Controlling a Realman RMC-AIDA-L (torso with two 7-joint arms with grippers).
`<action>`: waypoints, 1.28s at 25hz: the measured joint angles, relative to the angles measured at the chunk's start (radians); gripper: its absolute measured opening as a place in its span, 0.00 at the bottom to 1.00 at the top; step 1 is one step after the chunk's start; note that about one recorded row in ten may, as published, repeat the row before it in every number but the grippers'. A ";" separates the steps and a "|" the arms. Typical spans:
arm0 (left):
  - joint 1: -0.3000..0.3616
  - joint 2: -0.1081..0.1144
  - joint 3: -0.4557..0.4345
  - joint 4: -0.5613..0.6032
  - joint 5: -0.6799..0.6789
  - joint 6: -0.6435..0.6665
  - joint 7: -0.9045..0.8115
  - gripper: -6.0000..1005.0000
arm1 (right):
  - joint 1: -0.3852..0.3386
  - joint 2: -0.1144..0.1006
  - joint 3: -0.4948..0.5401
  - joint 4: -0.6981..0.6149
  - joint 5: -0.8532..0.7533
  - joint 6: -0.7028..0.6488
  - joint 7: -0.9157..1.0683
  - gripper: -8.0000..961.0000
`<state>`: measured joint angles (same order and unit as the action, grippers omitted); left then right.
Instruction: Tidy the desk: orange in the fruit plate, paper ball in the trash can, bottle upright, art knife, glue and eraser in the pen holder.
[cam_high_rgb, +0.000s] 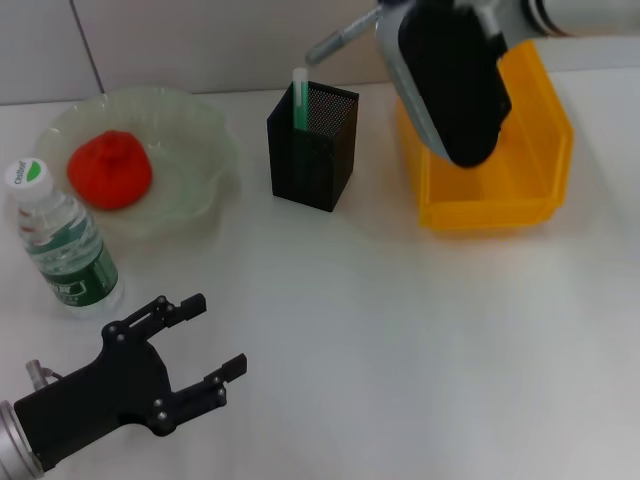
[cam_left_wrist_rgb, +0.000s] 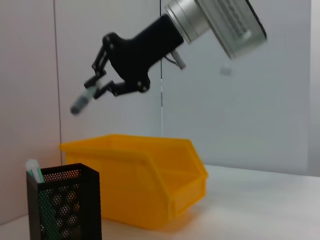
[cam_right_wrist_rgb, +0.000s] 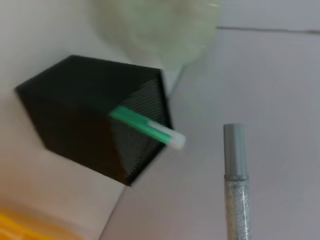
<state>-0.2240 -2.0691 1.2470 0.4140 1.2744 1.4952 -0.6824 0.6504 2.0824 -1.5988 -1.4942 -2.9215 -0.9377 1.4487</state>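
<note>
A white desk (cam_high_rgb: 400, 330) runs back to a pale tiled wall (cam_high_rgb: 200, 40). At its far left sits the fruit plate (cam_high_rgb: 205, 125), pale green glass with a wavy rim, with the orange (cam_high_rgb: 110, 170) lying inside it. Just in front of the plate, the bottle (cam_high_rgb: 62, 240) stands upright, white cap on top, green label facing out.

Mid-desk, the black mesh pen holder (cam_high_rgb: 313, 147) stands upright with a green-and-white stick (cam_high_rgb: 299, 97) poking out above its rim. To its right, close by but apart from it, is the yellow trash can (cam_high_rgb: 500, 190); what shows of its inside looks bare, though my right arm hides much of it.

My right gripper (cam_left_wrist_rgb: 92, 89) hangs in the air above the gap between pen holder and trash can, its arm reaching in from the upper right and tilted downward. It pinches a glitter glue pen (cam_right_wrist_rgb: 235, 180) by the barrel, grey cap end pointing toward the pen holder's opening, the tip well clear of the mesh.

My left gripper (cam_high_rgb: 205, 345) rests low over the near left of the desk, in front of the bottle, fingers spread apart and holding nothing.
</note>
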 joint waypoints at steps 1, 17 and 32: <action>-0.001 0.000 0.000 -0.002 -0.002 0.000 0.000 0.78 | -0.010 0.000 -0.014 0.001 0.000 0.008 -0.028 0.15; 0.001 -0.002 0.000 -0.038 -0.017 0.005 0.006 0.78 | -0.063 -0.001 -0.091 0.077 -0.001 0.213 -0.298 0.15; -0.007 -0.003 0.000 -0.051 -0.017 0.003 0.003 0.78 | -0.041 0.000 -0.116 0.278 -0.001 0.457 -0.464 0.15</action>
<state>-0.2306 -2.0724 1.2471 0.3633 1.2577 1.4984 -0.6795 0.6092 2.0822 -1.7147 -1.2163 -2.9220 -0.4808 0.9845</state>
